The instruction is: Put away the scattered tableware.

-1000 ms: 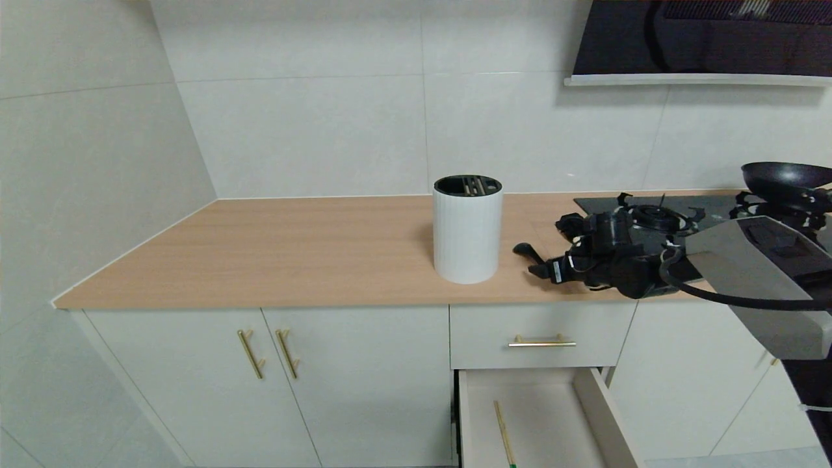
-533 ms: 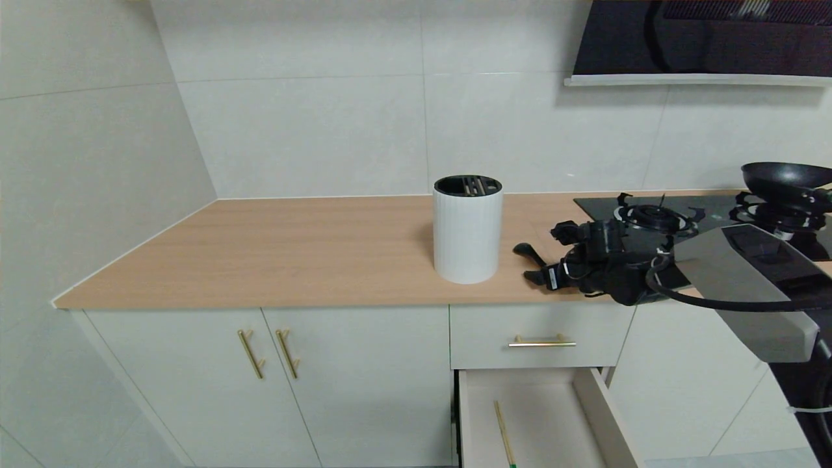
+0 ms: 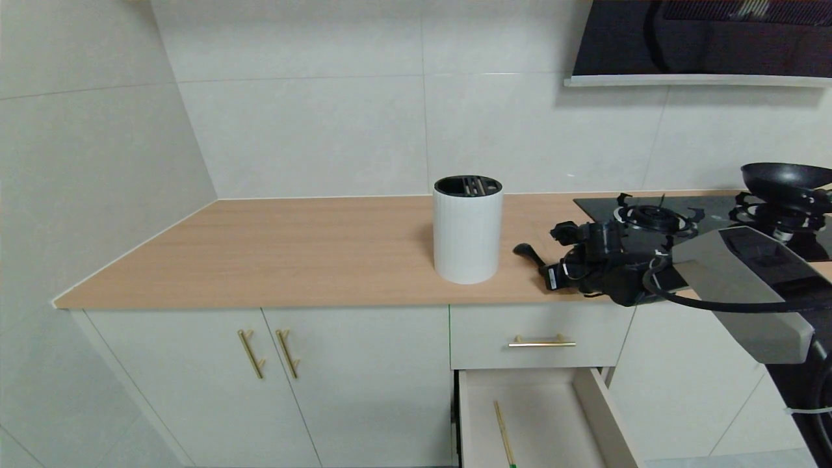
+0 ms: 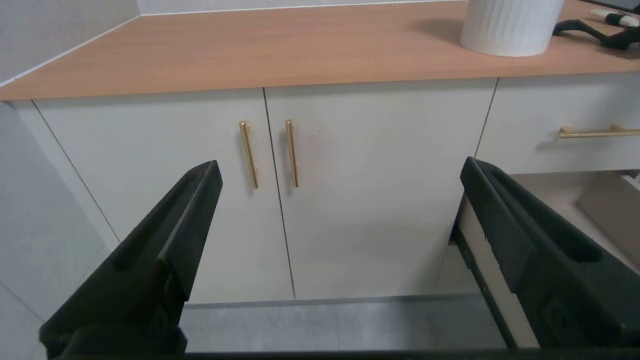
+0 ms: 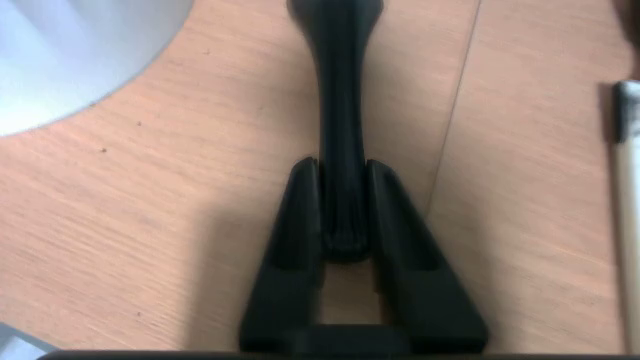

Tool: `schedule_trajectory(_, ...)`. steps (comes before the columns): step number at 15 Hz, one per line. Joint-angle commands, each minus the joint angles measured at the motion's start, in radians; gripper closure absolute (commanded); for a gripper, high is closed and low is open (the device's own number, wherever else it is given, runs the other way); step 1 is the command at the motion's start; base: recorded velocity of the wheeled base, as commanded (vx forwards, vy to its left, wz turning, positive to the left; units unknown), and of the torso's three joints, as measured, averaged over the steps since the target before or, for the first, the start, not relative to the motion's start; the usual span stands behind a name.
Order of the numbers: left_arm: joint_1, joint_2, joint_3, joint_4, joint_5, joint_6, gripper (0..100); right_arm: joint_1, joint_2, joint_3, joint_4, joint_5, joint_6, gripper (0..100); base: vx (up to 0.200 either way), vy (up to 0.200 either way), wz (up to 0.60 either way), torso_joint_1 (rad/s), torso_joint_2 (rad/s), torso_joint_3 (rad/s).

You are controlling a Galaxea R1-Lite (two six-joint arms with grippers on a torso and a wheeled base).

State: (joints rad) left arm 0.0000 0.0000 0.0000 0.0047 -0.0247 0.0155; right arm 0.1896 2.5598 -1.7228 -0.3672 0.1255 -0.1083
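Over the last second the right gripper has sunk towards the countertop and drawn its fingers in. It now pinches the handle end of the black utensil, which lies flat on the wood just beside the white utensil holder. To my eye the grasp is just made, so next comes a clean lift without nudging the holder, then a carry to its slots or to the open drawer below, where chopsticks already lie. The left gripper hangs spread wide before the cupboard doors.

White tiled walls back a wooden countertop over pale cabinets, the floor apparently grey.
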Motion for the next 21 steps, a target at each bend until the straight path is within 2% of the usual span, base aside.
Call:
schedule_trajectory(1, 0.0, 0.0, 0.0, 0.0, 0.0, 0.0, 0, 0.001, 0.003, 0.0, 0.005, 0.002, -0.001, 100, 0.0, 0.0, 0.0, 0.0, 0.0, 0.0)
schedule_trajectory(5, 0.0, 0.0, 0.0, 0.0, 0.0, 0.0, 0, 0.001, -0.012, 0.003, 0.019, -0.01, 0.002, 100, 0.0, 0.0, 0.0, 0.0, 0.0, 0.0)
schedule_trajectory(7, 0.0, 0.0, 0.0, 0.0, 0.0, 0.0, 0, 0.001, -0.056, 0.014, 0.07, -0.037, 0.015, 100, 0.0, 0.0, 0.0, 0.0, 0.0, 0.0)
schedule_trajectory(9, 0.0, 0.002, 0.0, 0.0, 0.0, 0.0, 0, 0.011, -0.194, 0.055, 0.125, -0.075, 0.094, 100, 0.0, 0.0, 0.0, 0.0, 0.0, 0.0)
schedule_trajectory(12, 0.0, 0.0, 0.0, 0.0, 0.0, 0.0, 0, 0.053, -0.46, 0.196, 0.263, -0.078, 0.167, 100, 0.0, 0.0, 0.0, 0.0, 0.0, 0.0)
schedule_trajectory(15, 0.0, 0.0, 0.0, 0.0, 0.0, 0.0, 0, 0.082, -0.615, 0.374, 0.275, -0.087, 0.202, 100, 0.0, 0.0, 0.0, 0.0, 0.0, 0.0)
schedule_trajectory(19, 0.0, 0.0, 0.0, 0.0, 0.0, 0.0, 0, 0.083, -0.837, 0.712, 0.268, -0.089, 0.289, 100, 0.0, 0.0, 0.0, 0.0, 0.0, 0.0)
schedule_trajectory(21, 0.0, 0.0, 0.0, 0.0, 0.0, 0.0, 0, 0.083, -0.854, 0.758, 0.269, -0.087, 0.286, 100, 0.0, 0.0, 0.0, 0.0, 0.0, 0.0)
